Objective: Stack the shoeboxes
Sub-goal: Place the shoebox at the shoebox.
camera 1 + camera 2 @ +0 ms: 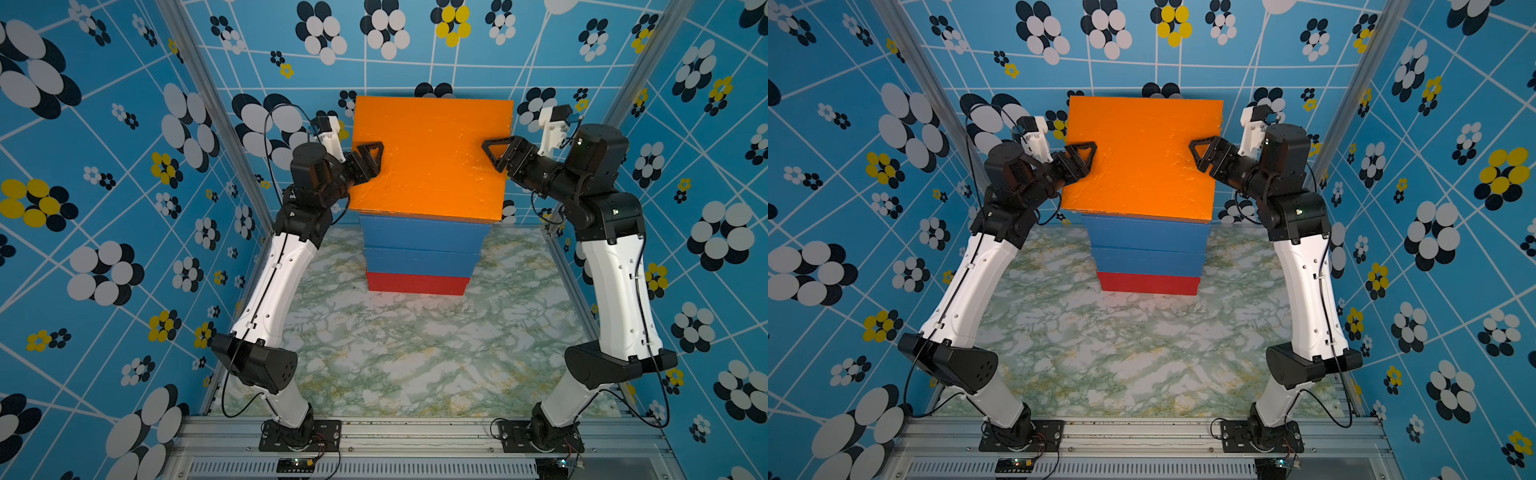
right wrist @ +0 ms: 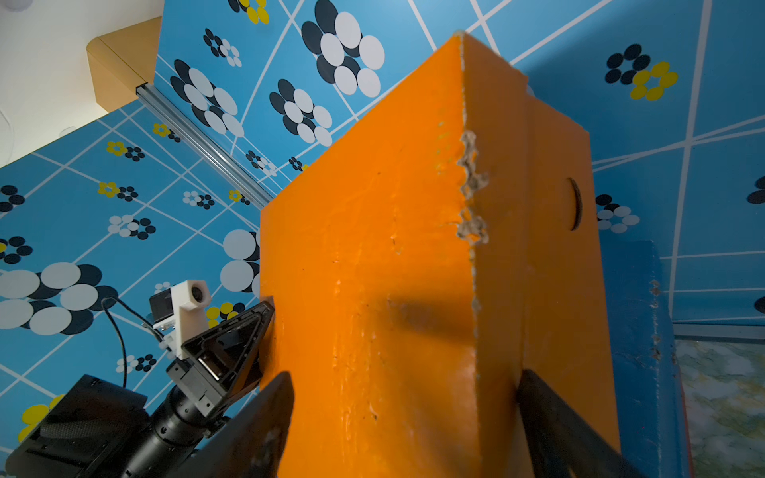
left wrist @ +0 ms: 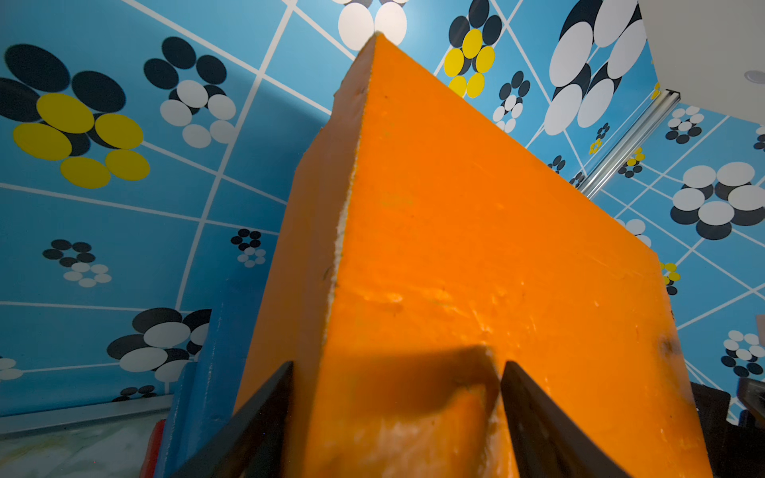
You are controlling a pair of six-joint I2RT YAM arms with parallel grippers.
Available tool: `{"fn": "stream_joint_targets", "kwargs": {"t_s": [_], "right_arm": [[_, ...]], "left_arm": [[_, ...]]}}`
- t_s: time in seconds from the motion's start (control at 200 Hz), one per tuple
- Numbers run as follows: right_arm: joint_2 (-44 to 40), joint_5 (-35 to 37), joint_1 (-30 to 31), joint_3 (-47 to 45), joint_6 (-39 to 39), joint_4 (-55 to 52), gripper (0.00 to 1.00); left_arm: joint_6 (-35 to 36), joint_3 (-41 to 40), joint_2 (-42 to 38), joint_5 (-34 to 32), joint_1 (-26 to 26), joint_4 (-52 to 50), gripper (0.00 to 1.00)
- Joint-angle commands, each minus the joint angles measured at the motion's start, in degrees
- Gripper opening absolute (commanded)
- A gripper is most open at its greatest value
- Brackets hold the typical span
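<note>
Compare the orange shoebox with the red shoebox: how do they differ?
The orange shoebox is topmost; the red shoebox is bottommost, resting on the table. The left end effector and right end effector straddle the orange shoebox's edges; neither reaches the red shoebox. Both are plain painted rectangular boxes.

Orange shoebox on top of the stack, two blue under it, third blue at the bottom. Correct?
No. The bottom shoebox is red, not blue; both top views show it. The orange shoebox is on top, with the upper blue shoebox and lower blue shoebox under it.
</note>
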Motion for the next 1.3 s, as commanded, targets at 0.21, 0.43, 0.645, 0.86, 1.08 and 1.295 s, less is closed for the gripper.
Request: {"fn": "stream_joint_targets", "kwargs": {"t_s": [0.21, 0.43, 0.645, 0.86, 1.08, 1.295], "right_arm": [[2.6, -13.99, 0.78, -2.33, 3.53, 4.27, 0.87], [4.57, -14.51, -1.44, -2.35, 6.49, 5.84, 0.87], [5.87, -14.79, -2.6, -2.34, 7.64, 6.61, 0.88], [6.78, -15.25, -3.19, -2.35, 8.24, 6.91, 0.89], [7.4, -15.69, -3.65, -2.31, 8.28, 6.83, 0.89], [7.61, -15.38, -4.29, -2.44, 8.15, 6.35, 0.9]], "left_arm": [[-2.02, 1.75, 2.52, 12.73, -3.53, 1.94, 0.89], [-2.53, 2.04, 3.17, 12.48, -3.42, 2.13, 0.99], [-3.05, 3.38, 4.4, 12.39, -2.65, 2.06, 1.0], [-3.38, 5.27, 6.0, 12.48, -2.19, 1.34, 0.99], [-4.01, 5.4, 6.44, 12.2, -0.96, 0.99, 1.0], [-4.09, 5.45, 6.61, 12.08, 0.29, 0.55, 1.0]]}}
